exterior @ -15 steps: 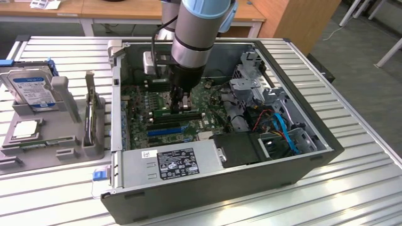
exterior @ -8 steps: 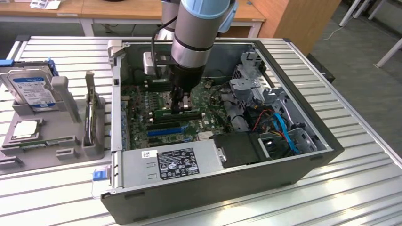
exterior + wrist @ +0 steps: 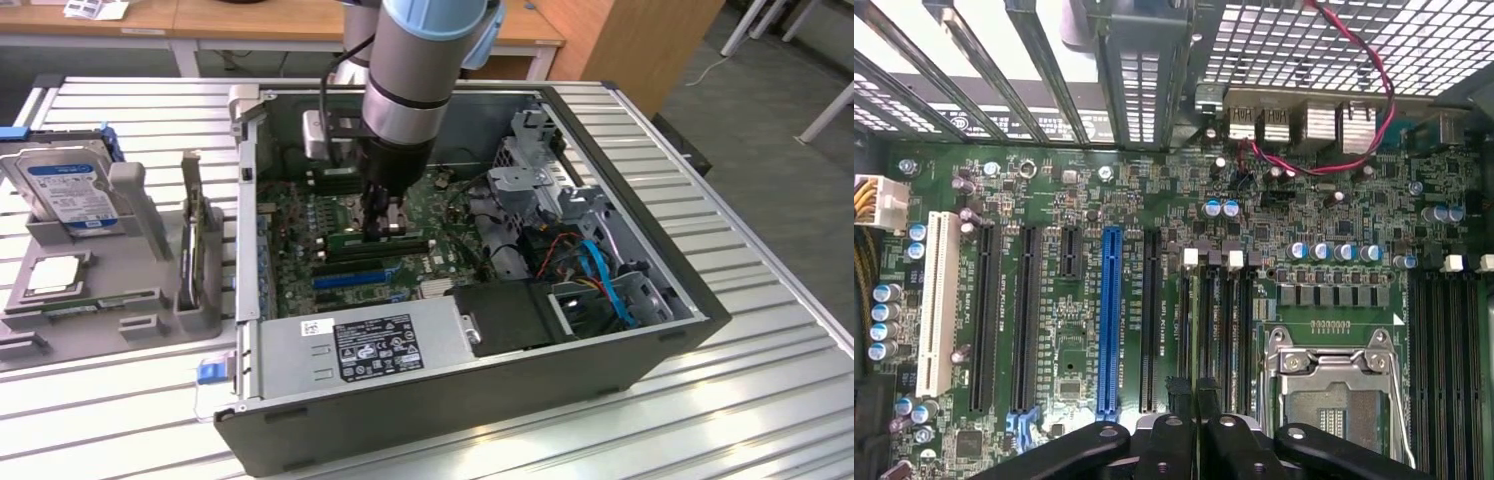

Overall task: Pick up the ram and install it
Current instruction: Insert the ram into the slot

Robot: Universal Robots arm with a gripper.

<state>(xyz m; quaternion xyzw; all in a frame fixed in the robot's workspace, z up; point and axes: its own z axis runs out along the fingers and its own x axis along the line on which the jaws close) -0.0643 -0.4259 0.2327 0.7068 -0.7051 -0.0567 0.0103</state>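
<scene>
Gripping thin flat green ram (image 3: 344, 241) above black plastic motherboard slots (image 3: 1226, 330); end effector (image 3: 388, 231) narrow.

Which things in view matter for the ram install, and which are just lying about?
Part of the job:
- gripper, down inside the open case
- ram, the green stick under the gripper
- memory slots on the motherboard

Lying about:
- hard drive in the grey holder
- processor chip
- power supply
- blue cables
</scene>
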